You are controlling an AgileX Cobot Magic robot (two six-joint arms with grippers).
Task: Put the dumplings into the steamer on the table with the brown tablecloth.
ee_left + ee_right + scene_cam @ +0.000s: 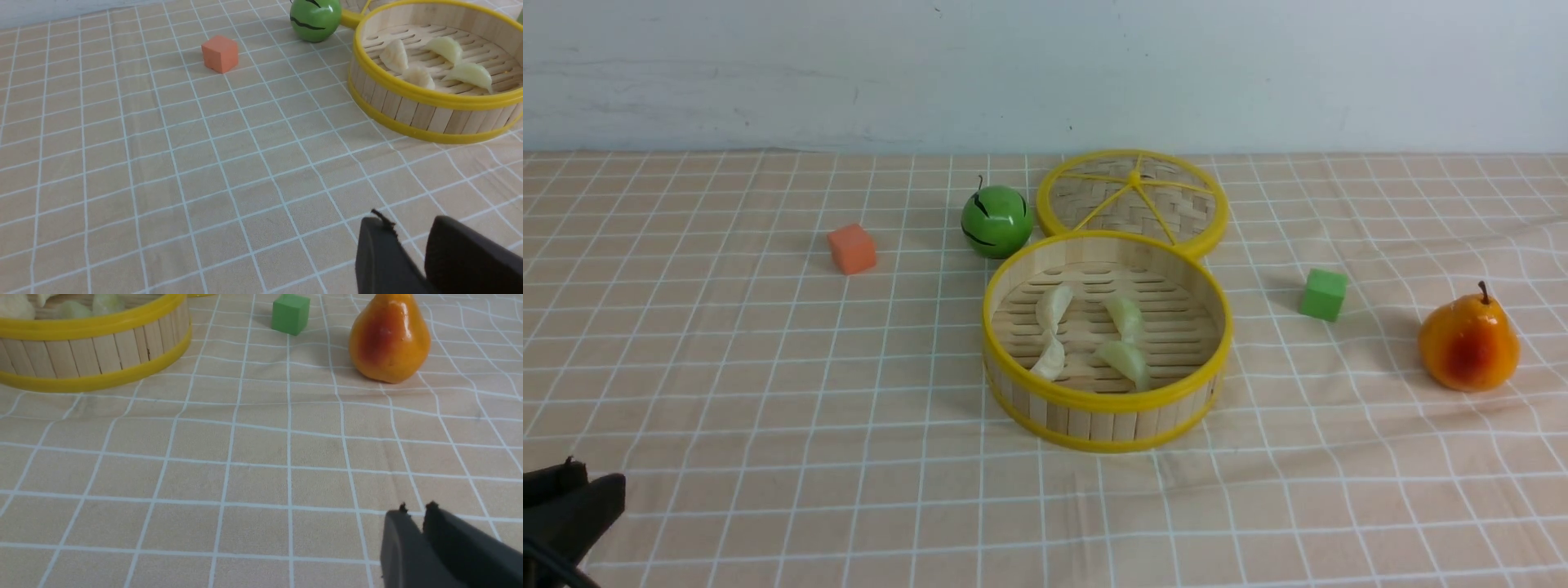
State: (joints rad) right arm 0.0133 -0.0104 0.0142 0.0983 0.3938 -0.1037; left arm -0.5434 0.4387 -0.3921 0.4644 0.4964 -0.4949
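Lying inside the steamer (1107, 339), all 4 dumplings (1090, 331) rested on its slatted floor, so the loading looked finished and nothing seemed left to move. The left claw (412, 249) and right claw (416, 526) hung empty near the bench (727, 392), each with its fingers nearly together. The brown tablecloth (1339, 457) lay slightly wrinkled before a pale wall (1045, 65).

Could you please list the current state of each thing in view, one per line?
steamer: open, holding four dumplings
dumplings: inside the steamer
lid: off, flat behind the steamer
left gripper: nearly shut, empty
right gripper: nearly shut, empty
pear: upright
green ball: beside the lid
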